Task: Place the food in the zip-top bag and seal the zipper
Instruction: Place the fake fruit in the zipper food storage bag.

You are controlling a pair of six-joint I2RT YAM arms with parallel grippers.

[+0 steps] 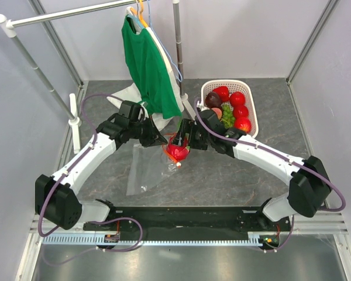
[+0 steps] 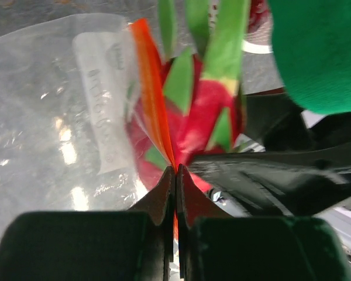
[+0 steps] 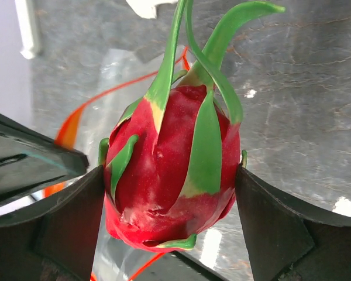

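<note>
My right gripper (image 3: 171,193) is shut on a pink dragon fruit (image 3: 172,175) with green tips and holds it at the mouth of the clear zip-top bag (image 1: 149,167). In the top view the fruit (image 1: 176,152) sits between both grippers. My left gripper (image 2: 176,171) is shut on the bag's orange-red zipper strip (image 2: 152,93) and lifts that edge. The dragon fruit (image 2: 207,111) shows just beyond the strip in the left wrist view. The rest of the bag hangs down from the strip. More red fruits and green grapes (image 1: 228,116) sit in the white basket (image 1: 206,88).
A green shirt (image 1: 149,64) hangs from a rail at the back, just above the left gripper. A white cloth (image 1: 126,93) lies behind it. A white post (image 1: 75,120) stands at the left. The basket stands at the back right.
</note>
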